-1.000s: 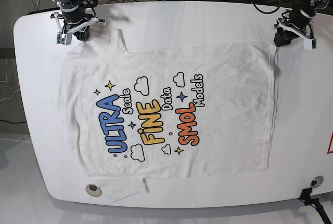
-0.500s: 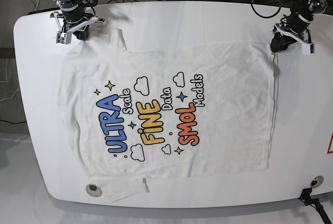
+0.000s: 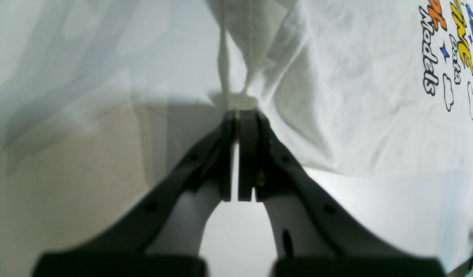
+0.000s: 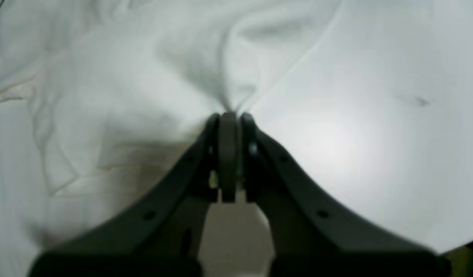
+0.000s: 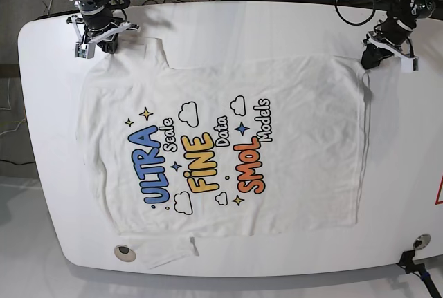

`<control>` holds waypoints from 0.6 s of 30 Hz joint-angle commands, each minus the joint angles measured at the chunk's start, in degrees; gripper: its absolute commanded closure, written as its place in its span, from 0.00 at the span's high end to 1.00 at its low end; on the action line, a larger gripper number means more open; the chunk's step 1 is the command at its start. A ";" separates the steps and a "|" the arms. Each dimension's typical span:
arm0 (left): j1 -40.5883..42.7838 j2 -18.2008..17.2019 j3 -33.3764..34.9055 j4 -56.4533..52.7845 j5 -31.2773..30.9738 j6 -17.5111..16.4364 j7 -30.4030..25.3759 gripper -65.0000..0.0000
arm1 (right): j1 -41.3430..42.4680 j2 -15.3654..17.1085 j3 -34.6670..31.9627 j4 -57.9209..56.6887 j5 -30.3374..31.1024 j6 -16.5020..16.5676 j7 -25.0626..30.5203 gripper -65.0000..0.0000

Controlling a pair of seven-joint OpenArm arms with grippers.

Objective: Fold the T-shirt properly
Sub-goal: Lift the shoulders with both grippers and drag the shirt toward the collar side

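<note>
The T-shirt [image 5: 221,149] lies spread flat, print side up, across the middle of the white worktop [image 5: 277,25], its "ULTRA FINE SMOL" lettering running nearly straight front to back. One sleeve lies on the worktop by the near edge at the lower left, beside a small round fitting [image 5: 124,252] set into the worktop.

Both arms sit at the far edge, well apart, each on a corner of the cloth. The left gripper [image 3: 238,111], at the far right in the base view, has its jaws pressed together on a bunched bit of hem — in its wrist view the fabric gathers into a narrow neck right at the jaw tips. The right gripper [image 4: 229,114], at the far left, is likewise clamped tight on the shirt, with creases fanning out from the pinch point.

By the look of it the step in hand is the first fold: both far corners are secured and held up off the worktop, the cloth lying flat everywhere else.

The next move likely calls for raising both corners higher together and carrying them toward the near edge at an even pace, so the fold line stays straight — uneven lifting would skew the shirt or drag it across the worktop.
</note>
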State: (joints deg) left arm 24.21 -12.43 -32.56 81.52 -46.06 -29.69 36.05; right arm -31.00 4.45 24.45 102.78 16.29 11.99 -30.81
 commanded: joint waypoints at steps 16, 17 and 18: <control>3.47 -0.37 -3.92 10.28 1.17 0.90 2.19 0.25 | -0.32 0.25 0.38 1.77 -0.80 -0.25 -0.83 0.00; 3.44 -0.24 -3.82 10.28 1.35 0.86 1.26 0.29 | -0.16 0.28 0.26 1.53 -0.64 -0.23 -0.65 0.00; 3.32 -0.34 -3.65 10.39 1.29 1.05 0.60 0.32 | -0.34 0.19 0.42 1.82 -0.89 -0.10 -0.76 0.00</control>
State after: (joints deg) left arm 27.73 -11.92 -36.16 90.89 -43.64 -28.49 38.81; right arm -31.11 4.32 24.64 103.50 15.68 11.97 -31.97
